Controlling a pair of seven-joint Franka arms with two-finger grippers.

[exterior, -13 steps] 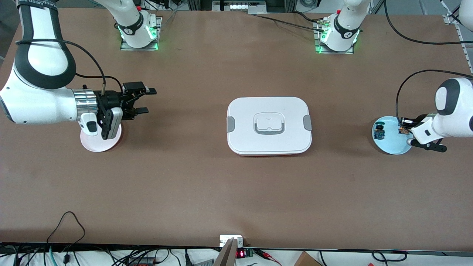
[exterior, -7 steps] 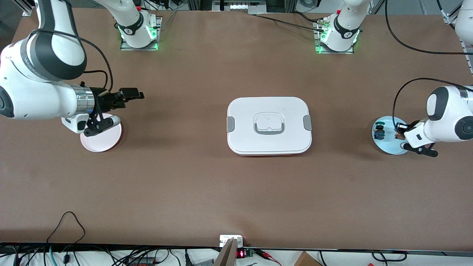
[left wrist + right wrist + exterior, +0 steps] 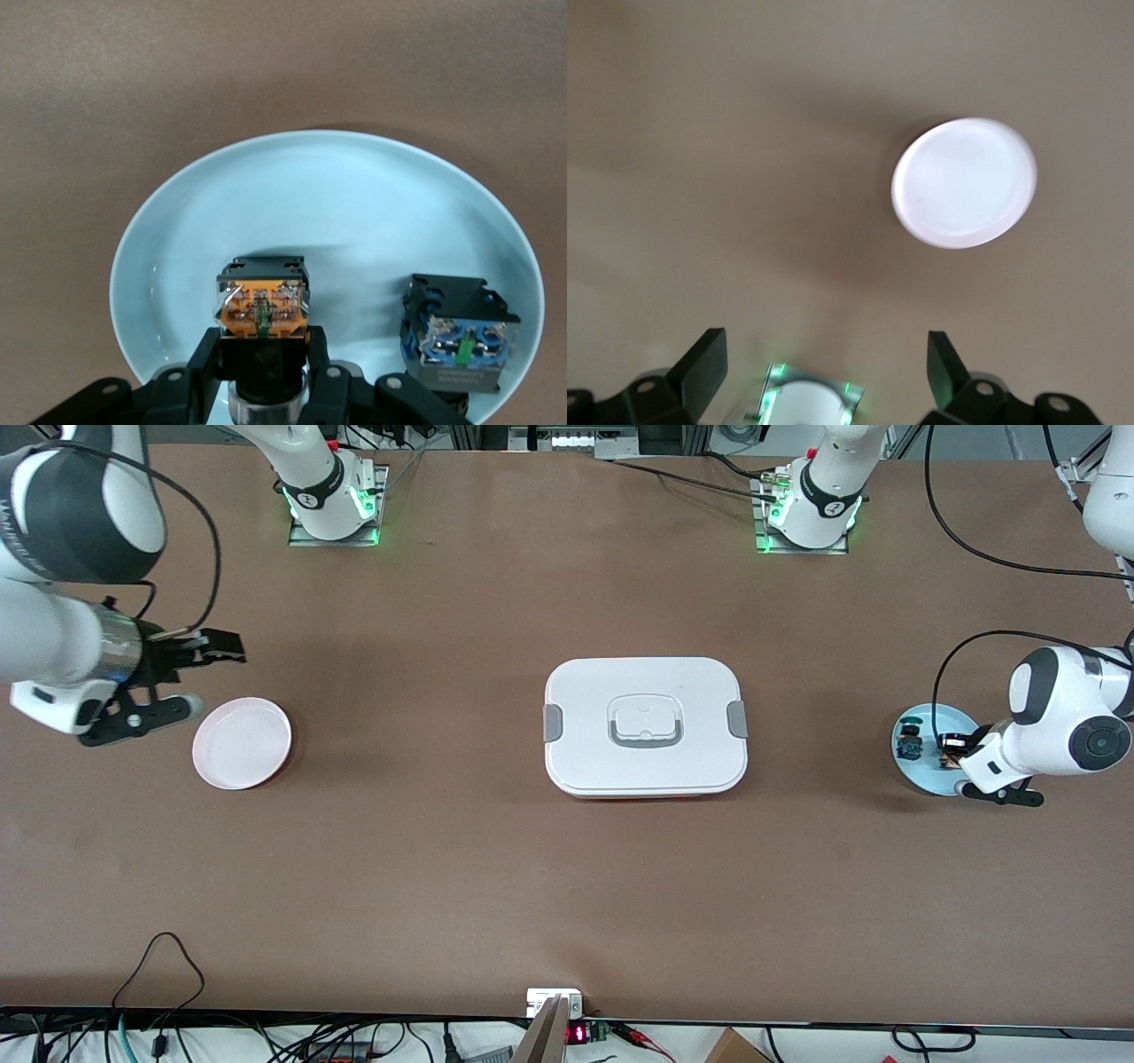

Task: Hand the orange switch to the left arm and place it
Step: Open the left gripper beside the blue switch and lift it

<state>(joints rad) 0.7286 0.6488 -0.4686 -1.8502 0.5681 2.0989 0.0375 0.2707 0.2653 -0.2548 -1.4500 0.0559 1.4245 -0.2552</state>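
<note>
Right gripper [image 3: 213, 648] now off pink plate [image 3: 242, 742], brown table [image 3: 443, 850].

A wide brown desk [image 3: 496, 886] under even light. Black cables [image 3: 159, 992] trail along its near edge, by a small red display [image 3: 577, 1034].

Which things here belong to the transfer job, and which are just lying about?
Job:
orange switch, held over the blue plate
left end effector, shut on it
right end effector, open
box

Lying about:
blue-and-green switch
pink plate
</note>
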